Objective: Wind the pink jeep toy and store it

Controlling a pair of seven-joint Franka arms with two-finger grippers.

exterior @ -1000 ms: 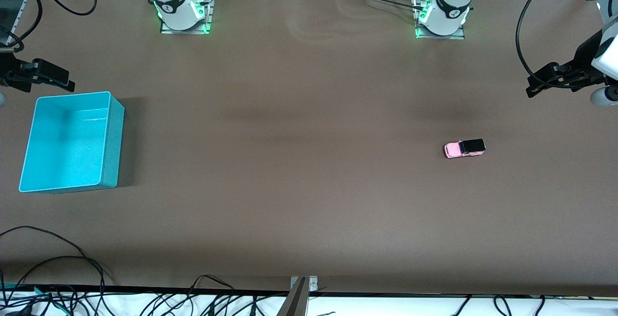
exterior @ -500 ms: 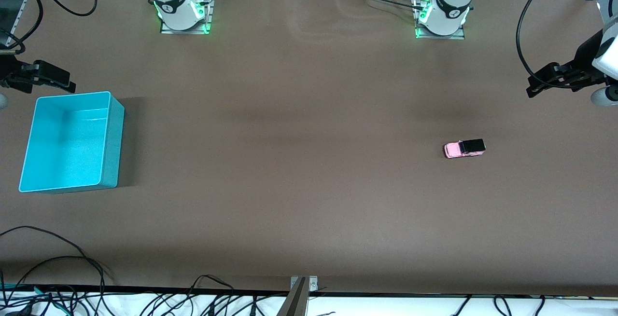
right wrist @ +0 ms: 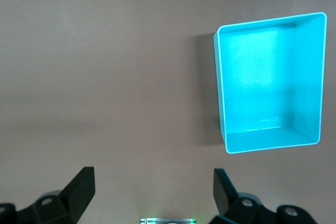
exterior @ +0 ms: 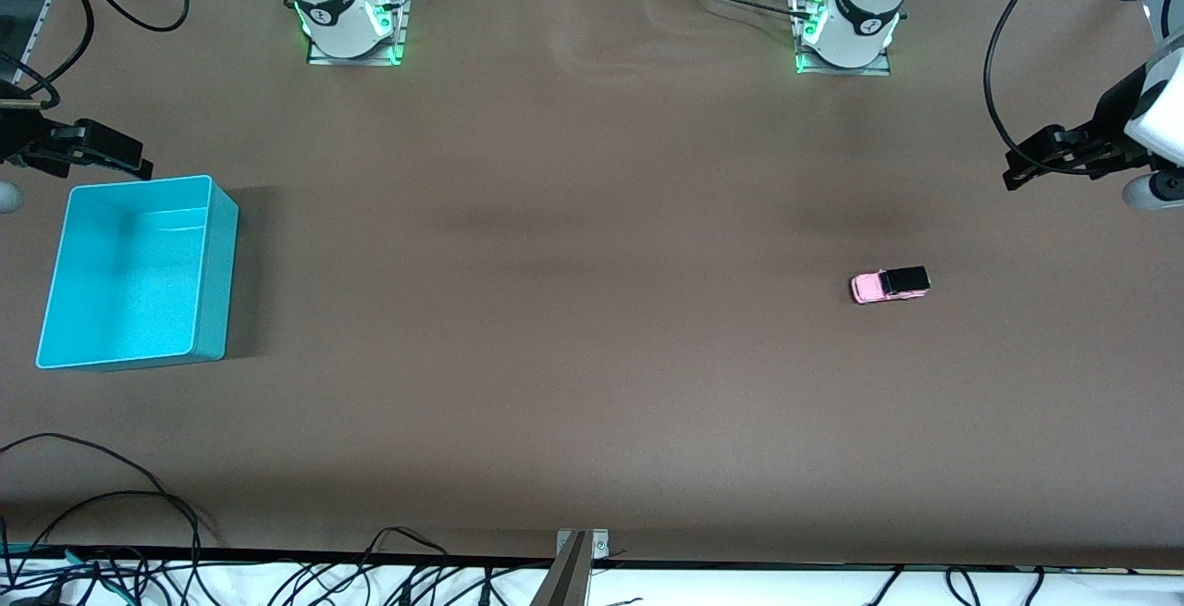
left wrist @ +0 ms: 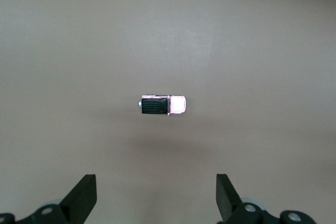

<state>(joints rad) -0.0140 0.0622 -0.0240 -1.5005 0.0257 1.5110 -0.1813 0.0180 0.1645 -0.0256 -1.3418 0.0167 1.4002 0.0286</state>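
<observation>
The pink jeep toy (exterior: 890, 285), a tiny pink car with a black roof and rear, stands on the brown table toward the left arm's end. In the left wrist view the jeep (left wrist: 163, 105) lies some way out from my left gripper (left wrist: 156, 196), which is open and empty. From the front, the left gripper (exterior: 1017, 171) hangs over bare table at that end. My right gripper (exterior: 139, 162) is open and empty too, high in the air, well above and away from the rim of the empty turquoise bin (exterior: 215, 273). The right wrist view shows the bin (right wrist: 273, 139) apart from the right gripper (right wrist: 153, 192).
Both arm bases (exterior: 350, 18) (exterior: 846, 28) stand at the table's edge farthest from the camera. Loose cables (exterior: 111, 532) and a metal bracket (exterior: 578, 550) lie along the edge nearest the camera. Brown table surface stretches between the bin and the jeep.
Both grippers have shifted only slightly and stay open. The jeep and the bin have not moved.
</observation>
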